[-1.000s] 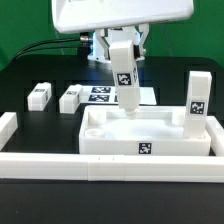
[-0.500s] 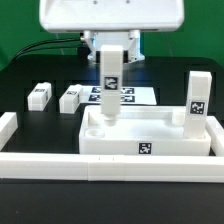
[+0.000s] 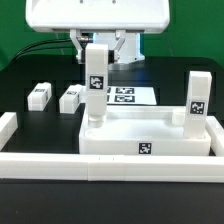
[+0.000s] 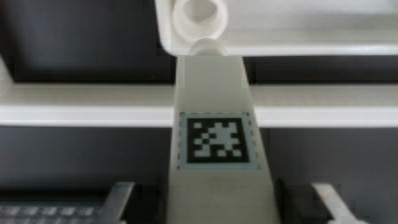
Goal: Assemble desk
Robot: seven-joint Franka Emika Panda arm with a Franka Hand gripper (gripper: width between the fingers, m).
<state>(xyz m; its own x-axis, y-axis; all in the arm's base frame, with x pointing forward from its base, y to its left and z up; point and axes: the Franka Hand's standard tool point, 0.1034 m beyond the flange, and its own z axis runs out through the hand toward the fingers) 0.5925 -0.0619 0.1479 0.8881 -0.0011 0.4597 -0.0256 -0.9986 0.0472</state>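
One tagged white square plastic leg (image 3: 95, 95), pinched upright by the claw (image 4: 222, 200); lower end at a corner of the white rimmed plastic tabletop (image 3: 110, 143) beneath.

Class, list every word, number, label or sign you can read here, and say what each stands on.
No words, numbers or brands can be read.
Only black-and-white pattern tags, no text: on the held leg, the upright leg, the tabletop's front edge, two loose legs and the marker board.
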